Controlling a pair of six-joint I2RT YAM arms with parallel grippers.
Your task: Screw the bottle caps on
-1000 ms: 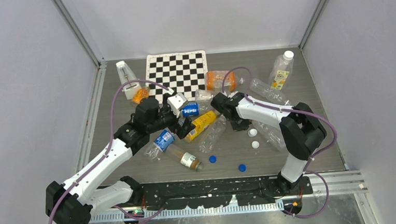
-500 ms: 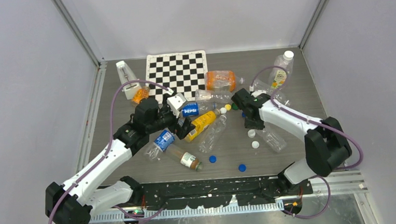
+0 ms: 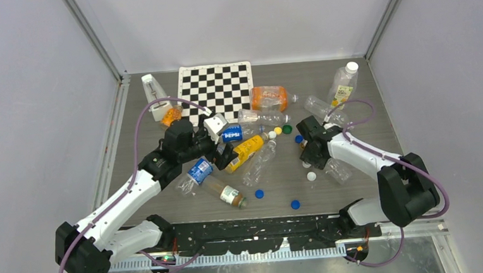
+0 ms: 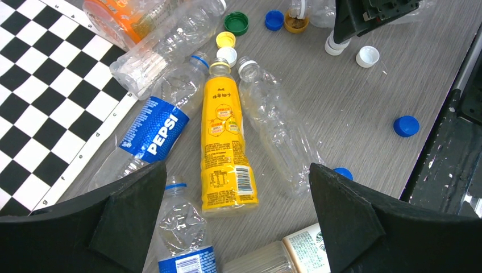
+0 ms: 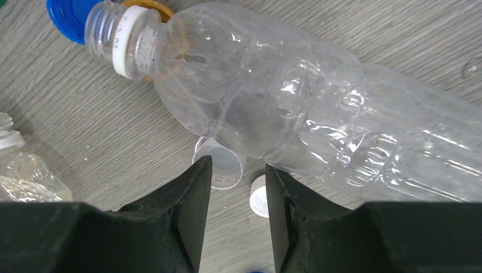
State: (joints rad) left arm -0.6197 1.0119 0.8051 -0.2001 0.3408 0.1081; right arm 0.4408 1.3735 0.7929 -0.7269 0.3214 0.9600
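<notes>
My left gripper [image 3: 225,154] [image 4: 239,213] is wide open and empty above a lying yellow bottle [image 4: 227,145], between a Pepsi bottle [image 4: 152,128] and a clear bottle [image 4: 277,125]. Green [image 4: 236,23], blue [image 4: 274,20], yellow [image 4: 225,39] and white caps [image 4: 227,55] lie by the bottle necks. My right gripper [image 3: 308,157] [image 5: 236,183] is partly open and empty, low over two white caps [image 5: 223,166] [image 5: 258,197] beside a clear uncapped bottle [image 5: 295,108]. A blue cap [image 5: 63,16] lies by that bottle's neck. More blue caps [image 3: 259,193] [image 3: 295,204] lie nearer the front.
A checkerboard mat [image 3: 216,87] lies at the back with an orange bottle [image 3: 268,97] beside it. A capped upright bottle [image 3: 343,86] stands back right. A brown coffee bottle [image 3: 227,193] and a blue-labelled bottle [image 3: 198,171] lie near my left arm.
My right arm has swung right and nearer, away from the yellow bottle's neck, and now hangs over the two white caps. My left arm has not moved.
</notes>
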